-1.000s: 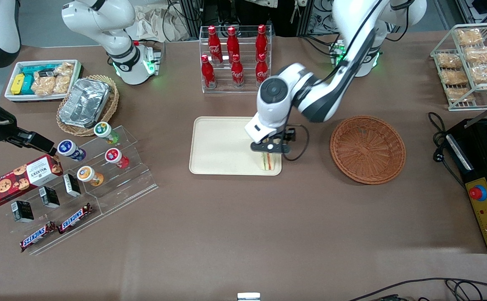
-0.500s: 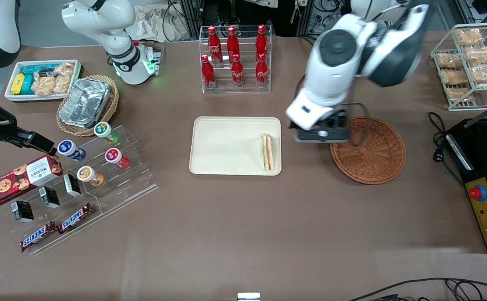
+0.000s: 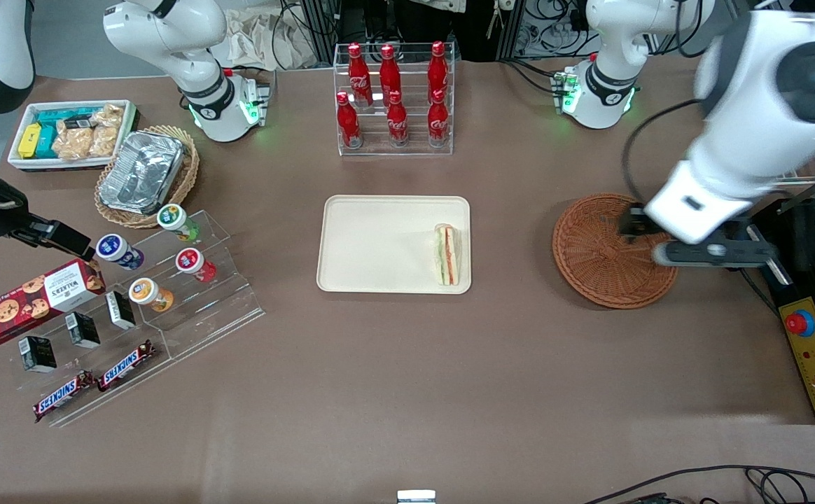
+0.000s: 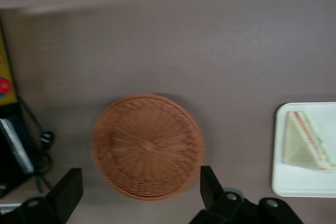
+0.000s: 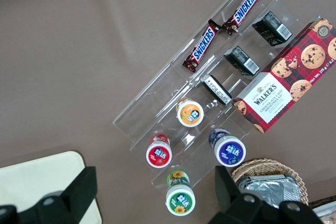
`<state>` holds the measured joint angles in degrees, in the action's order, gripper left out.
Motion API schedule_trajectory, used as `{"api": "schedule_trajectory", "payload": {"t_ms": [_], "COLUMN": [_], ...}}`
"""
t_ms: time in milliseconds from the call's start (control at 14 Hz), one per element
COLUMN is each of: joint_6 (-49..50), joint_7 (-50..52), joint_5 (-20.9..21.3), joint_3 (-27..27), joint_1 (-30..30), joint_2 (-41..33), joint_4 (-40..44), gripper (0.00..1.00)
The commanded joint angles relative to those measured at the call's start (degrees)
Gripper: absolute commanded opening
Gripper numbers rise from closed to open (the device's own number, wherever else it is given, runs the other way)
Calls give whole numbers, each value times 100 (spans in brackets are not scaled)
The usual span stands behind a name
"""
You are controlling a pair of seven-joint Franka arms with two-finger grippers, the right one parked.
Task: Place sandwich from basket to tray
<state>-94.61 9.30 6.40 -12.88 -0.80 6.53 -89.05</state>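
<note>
The sandwich (image 3: 448, 255), a wrapped white triangle with green and red layers, lies on the cream tray (image 3: 372, 245) near the short edge that faces the basket. The wrist view also shows the sandwich (image 4: 310, 148) on the tray (image 4: 302, 182). The reddish-brown basket (image 3: 589, 252) holds nothing and sits beside the tray toward the working arm's end. My gripper (image 3: 712, 253) hangs high over the basket's rim on the side away from the tray. In the wrist view the gripper (image 4: 139, 190) is open, its fingers (image 4: 68, 192) wide apart with nothing between them and the basket (image 4: 148, 146) below.
A black machine with a red button (image 3: 810, 329) and a cable (image 3: 733, 238) lie close to the basket at the working arm's end. A cola bottle rack (image 3: 393, 98) stands farther from the camera than the tray. A wire snack rack (image 3: 785, 105) stands above the machine.
My gripper has let go of the sandwich on the tray, risen, and swung across the basket toward the working arm's end. The sandwich stays where it was set.
</note>
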Motion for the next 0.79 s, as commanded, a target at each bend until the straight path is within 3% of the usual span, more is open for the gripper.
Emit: {"api": "schedule_trajectory", "payload": {"t_ms": [0, 357, 714], "joint_6": [319, 549, 602], "joint_7": [-752, -1280, -1325], "joint_5": [45, 28, -16], "joint_3": [-110, -110, 39], "joint_1": [475, 809, 731], "joint_2": [-117, -91, -99], "joint_4": [255, 712, 811], "gripper": [99, 99, 99]}}
